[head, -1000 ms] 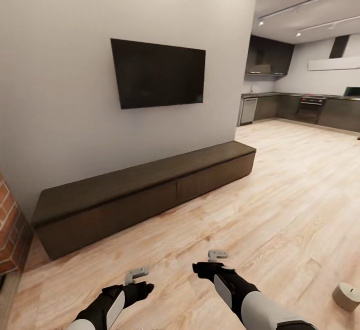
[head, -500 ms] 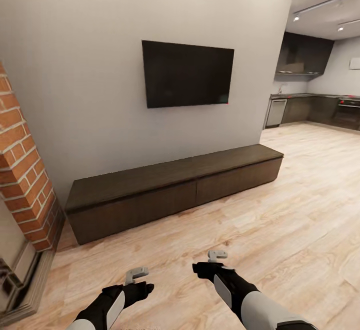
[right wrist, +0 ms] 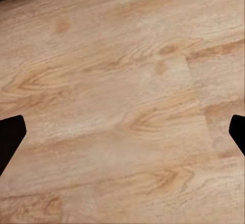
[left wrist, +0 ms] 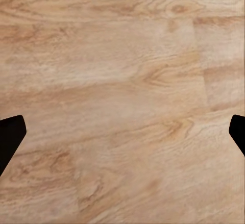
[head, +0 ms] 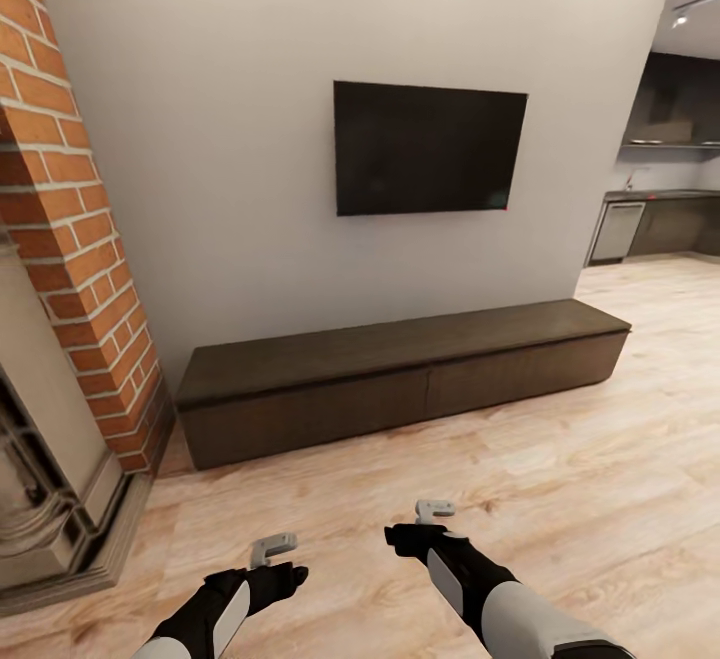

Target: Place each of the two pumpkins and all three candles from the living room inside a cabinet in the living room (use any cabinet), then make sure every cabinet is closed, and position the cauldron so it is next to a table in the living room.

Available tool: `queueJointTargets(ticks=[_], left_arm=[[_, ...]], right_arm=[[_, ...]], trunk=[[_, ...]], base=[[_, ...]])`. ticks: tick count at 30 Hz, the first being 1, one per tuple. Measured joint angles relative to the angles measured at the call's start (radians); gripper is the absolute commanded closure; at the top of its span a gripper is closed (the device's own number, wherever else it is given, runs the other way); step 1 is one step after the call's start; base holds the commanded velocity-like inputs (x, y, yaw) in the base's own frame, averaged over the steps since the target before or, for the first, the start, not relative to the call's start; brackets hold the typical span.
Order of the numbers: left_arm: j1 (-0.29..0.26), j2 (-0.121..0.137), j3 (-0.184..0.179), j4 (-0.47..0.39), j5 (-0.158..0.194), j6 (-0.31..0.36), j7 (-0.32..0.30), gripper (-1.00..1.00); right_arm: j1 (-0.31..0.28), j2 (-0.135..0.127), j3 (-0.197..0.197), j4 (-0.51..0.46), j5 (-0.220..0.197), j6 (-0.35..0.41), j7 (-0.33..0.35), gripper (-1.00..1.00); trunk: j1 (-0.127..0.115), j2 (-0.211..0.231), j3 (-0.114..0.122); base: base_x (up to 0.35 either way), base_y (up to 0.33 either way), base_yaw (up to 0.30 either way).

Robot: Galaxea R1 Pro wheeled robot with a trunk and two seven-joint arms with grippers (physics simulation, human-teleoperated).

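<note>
The long, low dark-brown cabinet point(head: 400, 379) runs along the white wall ahead of me, and its front panels sit flush and shut. My left gripper point(head: 272, 545) and right gripper point(head: 434, 511) hover low over the wooden floor, well short of the cabinet. Both are open and hold nothing. In the wrist views the left gripper point(left wrist: 122, 137) and the right gripper point(right wrist: 122, 137) have their dark fingertips spread wide over bare planks. The pumpkins, candles, cauldron and table are out of view.
A black TV point(head: 428, 147) hangs on the wall above the cabinet. A brick fireplace point(head: 60, 339) with a stone surround stands at the left. At the far right the floor point(head: 560, 499) runs on into a kitchen point(head: 665, 209) with dark units.
The camera has turned left, so the cabinet and TV have slid to the right in the picture and the brick fireplace has come into view. The arms hold the same pose.
</note>
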Motion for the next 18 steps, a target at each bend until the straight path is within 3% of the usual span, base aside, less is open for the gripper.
queueJointTargets(ticks=[11,18], left_arm=[[0.000,0.000,0.000,0.001,0.000,0.000,0.000,-1.00],[-0.001,0.000,0.000,0.002,0.000,0.000,0.000,-1.00]], right_arm=[[0.000,0.000,0.000,0.001,0.000,0.000,0.001,-1.00],[0.008,-0.005,0.000,-0.002,0.002,-0.037,0.001,-1.00]], trunk=[[0.000,0.000,0.000],[0.000,0.000,0.000]], base=[[0.106,-0.250,0.294],[0.121,-0.257,0.076]])
